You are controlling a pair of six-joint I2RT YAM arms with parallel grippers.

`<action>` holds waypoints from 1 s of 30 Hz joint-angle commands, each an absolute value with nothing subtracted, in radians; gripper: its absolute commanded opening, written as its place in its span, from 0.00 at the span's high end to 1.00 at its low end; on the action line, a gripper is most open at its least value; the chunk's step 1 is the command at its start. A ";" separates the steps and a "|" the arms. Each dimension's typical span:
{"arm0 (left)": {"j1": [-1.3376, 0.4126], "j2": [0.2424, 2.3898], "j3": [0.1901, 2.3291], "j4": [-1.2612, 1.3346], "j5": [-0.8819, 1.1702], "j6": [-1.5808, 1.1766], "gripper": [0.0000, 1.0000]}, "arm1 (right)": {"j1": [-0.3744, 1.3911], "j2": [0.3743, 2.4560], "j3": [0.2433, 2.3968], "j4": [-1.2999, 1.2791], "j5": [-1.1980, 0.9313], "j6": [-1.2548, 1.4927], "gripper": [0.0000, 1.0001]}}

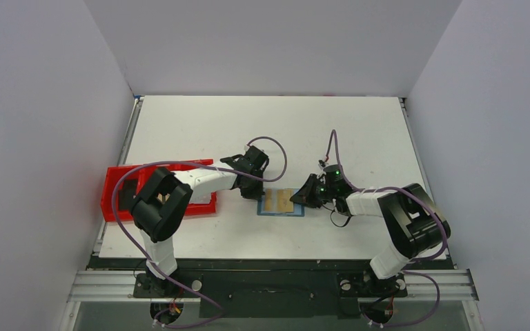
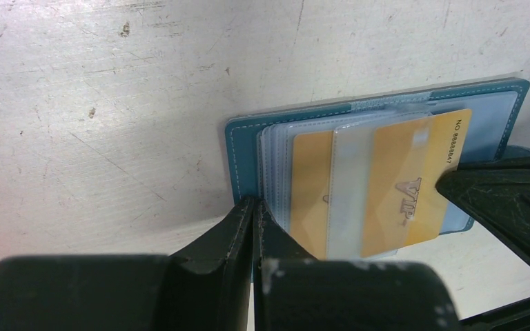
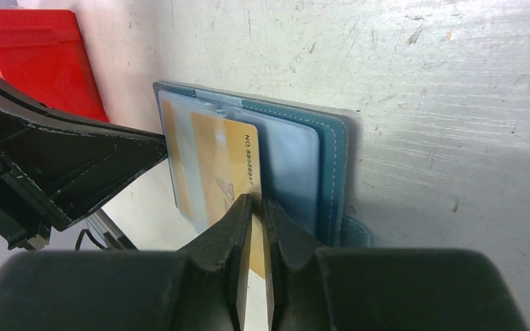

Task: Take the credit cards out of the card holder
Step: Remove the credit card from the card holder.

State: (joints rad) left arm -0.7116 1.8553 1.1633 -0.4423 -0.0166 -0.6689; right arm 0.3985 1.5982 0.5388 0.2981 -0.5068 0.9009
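Note:
The blue card holder [image 1: 281, 212] lies open on the white table between my two grippers. A tan/gold card [image 2: 400, 186] marked VIP sticks partly out of its clear sleeve toward the right. My right gripper [image 3: 257, 200] is shut on that card's [image 3: 231, 155] outer edge, over the holder's [image 3: 331, 138] right side. My left gripper [image 2: 255, 201] is shut, its tips pressed on the holder's [image 2: 245, 148] left edge. From above, the left gripper [image 1: 254, 194] and right gripper [image 1: 302, 198] flank the card [image 1: 284, 201]. The dark grey card is not seen in the holder.
The red tray [image 1: 121, 200] sits at the table's left edge, partly under my left arm, with a dark flat shape [image 1: 128, 187] in it that I cannot identify. It also shows in the right wrist view [image 3: 34, 55]. White walls surround the table.

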 commanded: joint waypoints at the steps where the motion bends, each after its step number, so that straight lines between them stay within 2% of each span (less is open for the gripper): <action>1: -0.702 1.916 1.124 -0.526 -0.094 -0.640 1.00 | 0.391 1.608 0.528 0.345 -0.502 0.900 0.93; 5: -0.702 1.918 1.126 -0.525 -0.094 -0.639 1.00 | 0.388 1.590 0.529 0.322 -0.485 0.888 1.00; 22: -0.702 1.902 1.125 -0.525 -0.089 -0.644 1.00 | 0.323 1.411 0.544 0.088 -0.407 0.792 1.00; 30: -0.703 1.817 1.226 -0.581 -0.101 -0.640 0.99 | 0.321 1.314 0.600 -0.011 -0.413 0.790 1.00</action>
State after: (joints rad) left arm -0.7120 1.8515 1.1721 -0.4622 -0.0265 -0.6674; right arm 0.3267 1.3705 0.5415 0.0402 -0.4324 0.8143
